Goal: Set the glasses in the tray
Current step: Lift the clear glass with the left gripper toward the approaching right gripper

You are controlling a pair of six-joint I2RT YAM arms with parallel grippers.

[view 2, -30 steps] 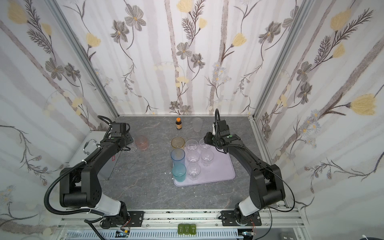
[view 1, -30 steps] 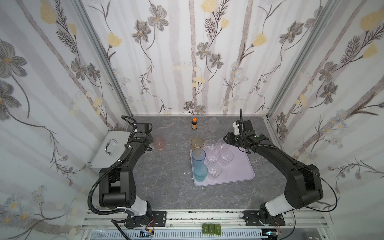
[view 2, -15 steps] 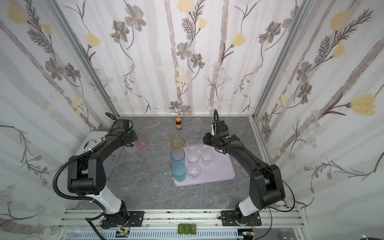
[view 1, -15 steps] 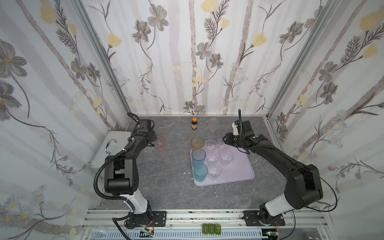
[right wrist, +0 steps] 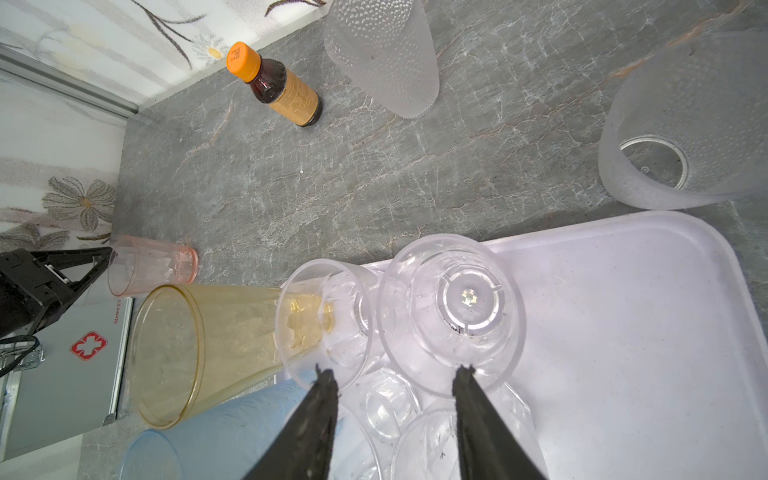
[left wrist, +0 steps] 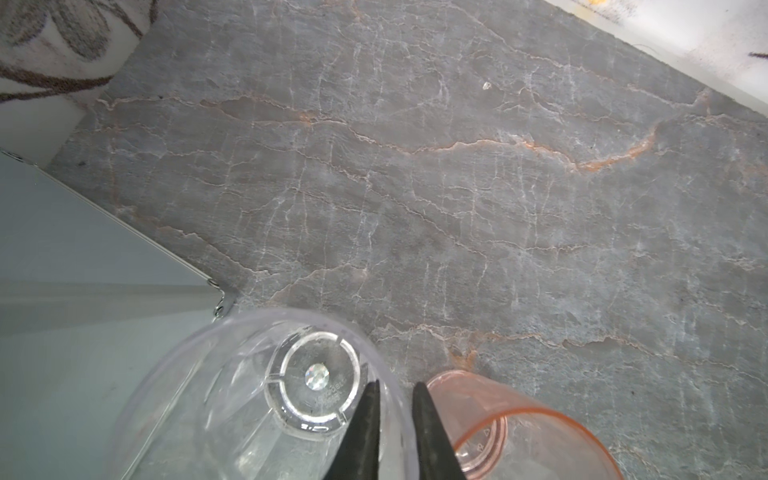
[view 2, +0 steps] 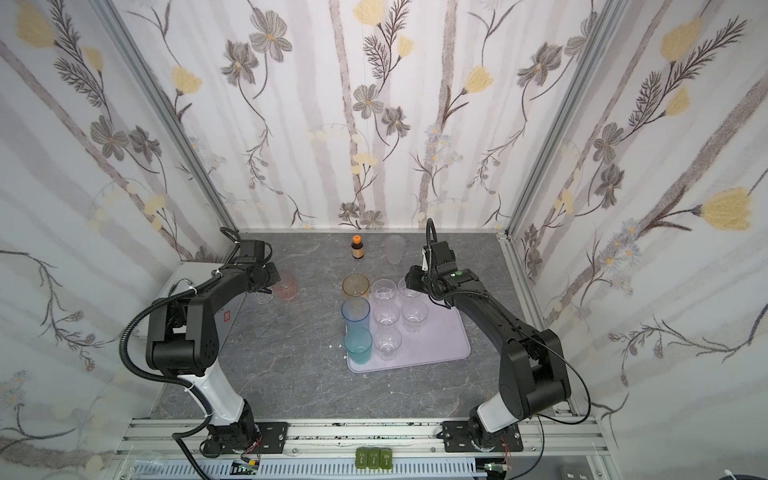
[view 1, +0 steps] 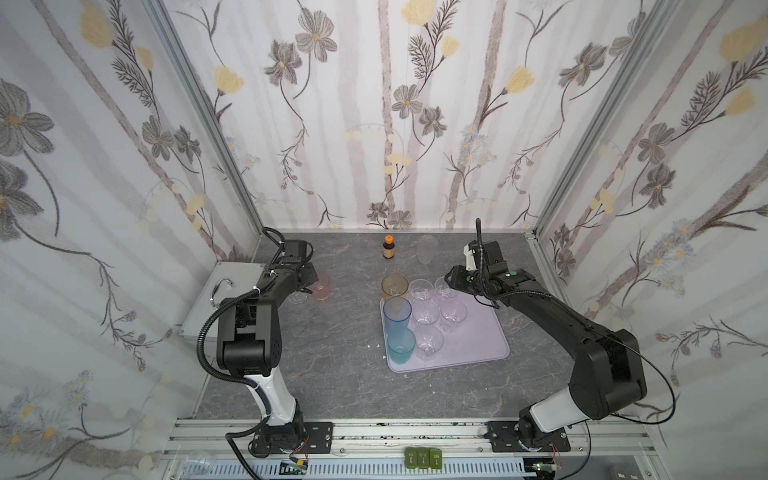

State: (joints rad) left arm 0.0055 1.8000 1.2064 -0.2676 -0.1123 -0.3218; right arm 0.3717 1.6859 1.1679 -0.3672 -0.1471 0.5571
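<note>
at the left back of the bench, beside the silver case, the left claw is clamped on the wall of a clear glass: one finger inside the rim, the other outside, between it and the pink glass just beside it. both stand upright on the bench, well apart from the tray. the right claw stands open over the tray's far end, its fingers apart above two of the faceted tumblers, gripping nothing. five such tumblers cluster on the tray, with the blue glass and the teal glass along its left edge; the amber glass stands at its far left corner. off the tray, a frosted glass stands near the back wall beside the brown bottle, and a second frosted glass sits on the bench just off the tray's far corner.
</note>
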